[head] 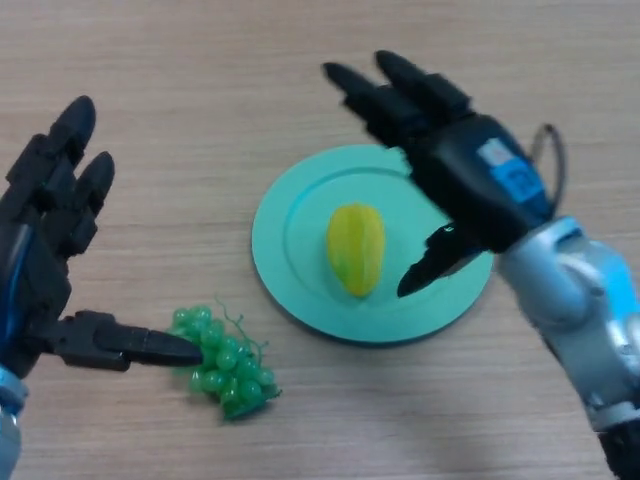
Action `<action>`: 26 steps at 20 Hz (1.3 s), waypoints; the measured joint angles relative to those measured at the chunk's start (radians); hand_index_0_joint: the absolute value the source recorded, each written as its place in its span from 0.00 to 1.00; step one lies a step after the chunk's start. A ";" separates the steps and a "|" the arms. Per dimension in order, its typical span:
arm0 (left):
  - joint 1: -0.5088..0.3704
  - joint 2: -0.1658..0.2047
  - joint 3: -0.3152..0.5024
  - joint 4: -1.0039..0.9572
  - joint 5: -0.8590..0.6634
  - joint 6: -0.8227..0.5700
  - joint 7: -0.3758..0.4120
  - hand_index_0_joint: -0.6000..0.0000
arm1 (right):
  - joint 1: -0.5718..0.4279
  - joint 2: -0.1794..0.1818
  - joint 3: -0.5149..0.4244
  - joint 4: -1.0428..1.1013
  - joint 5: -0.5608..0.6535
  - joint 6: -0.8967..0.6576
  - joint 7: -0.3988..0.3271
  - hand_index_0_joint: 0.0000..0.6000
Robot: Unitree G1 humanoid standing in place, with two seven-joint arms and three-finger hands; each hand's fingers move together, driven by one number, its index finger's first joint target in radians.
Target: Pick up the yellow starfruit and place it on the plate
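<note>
The yellow starfruit [355, 248] lies in the middle of the turquoise plate [290, 235] at the centre of the table. My right hand [465, 180] hovers over the plate's right side, open, with its fingers stretched toward the far side and its thumb pointing down beside the starfruit, not touching it. My left hand [45, 230] is open at the left edge of the view, its thumb reaching toward a bunch of green grapes.
A bunch of green grapes [225, 365] lies on the wooden table [200, 80] just left of and nearer than the plate, below the tip of my left thumb.
</note>
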 measured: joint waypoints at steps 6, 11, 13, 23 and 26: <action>-0.016 -0.014 -0.033 0.020 -0.007 0.001 0.047 1.00 | 0.165 -0.042 -0.063 -0.203 0.298 0.215 0.061 0.00; -0.034 -0.014 -0.067 0.050 -0.001 0.000 0.048 1.00 | 0.216 -0.037 -0.071 -0.345 0.558 0.386 0.087 0.00; -0.034 -0.014 -0.065 0.075 0.008 -0.027 0.048 1.00 | 0.268 -0.036 -0.075 -0.419 0.685 0.495 0.135 0.00; -0.029 -0.016 -0.080 0.148 0.127 -0.126 0.076 1.00 | 0.400 -0.020 -0.091 -0.535 0.837 0.627 0.103 0.00; -0.029 -0.016 -0.081 0.141 0.124 -0.126 0.076 1.00 | 0.402 -0.028 -0.107 -0.594 0.838 0.660 0.118 0.00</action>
